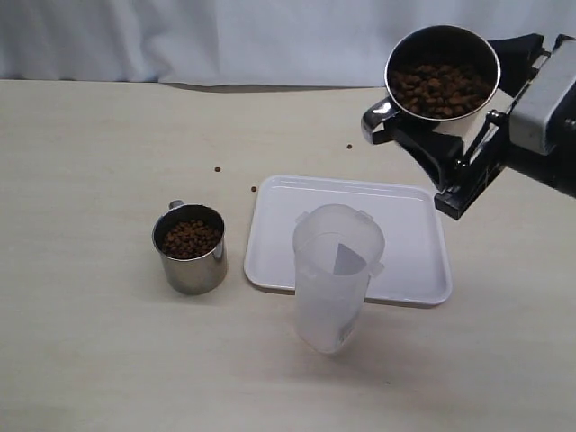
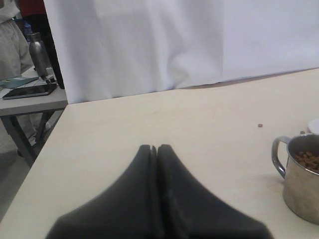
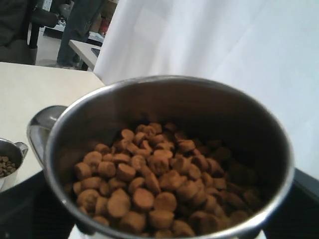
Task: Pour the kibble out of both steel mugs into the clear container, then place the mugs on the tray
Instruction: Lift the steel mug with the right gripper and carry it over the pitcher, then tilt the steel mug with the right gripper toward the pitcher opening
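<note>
Right gripper (image 1: 450, 144) is clamped on the held steel mug (image 1: 441, 63), one jaw on each side of the mug body, up in the air well clear of the table (image 1: 90, 162). The mug carries a load of kibble (image 1: 443, 88), about half full going by the right wrist view. Its handle sticks out to the gripper's left. Can't tell whether the mug is level or slightly tipped.

Next out, below the gripper and to its left, is the tray (image 1: 405, 225), flat on the table. The clear container (image 1: 337, 274) stands upright on the table at the tray edge farthest from the gripper. It overlaps the tray in the exterior view, so contact with the rim can't be judged.

Farther left of the gripper are three stray pellets (image 1: 217, 168), loose on the table and spread apart, two past the tray's far-left corner and one behind the middle of its far edge.

Farther still, the second steel mug (image 1: 190, 249) stands upright on the table near the tray's left edge, with a gap between them. It has kibble inside and its handle is on the curtain side.

Left gripper (image 2: 154, 149) has its fingers pressed together with nothing between them, above bare table. The second steel mug is ahead of it and off to one side, apart from the fingertips.

Farthest back, a white curtain (image 1: 225, 36) runs along the table's far edge.
</note>
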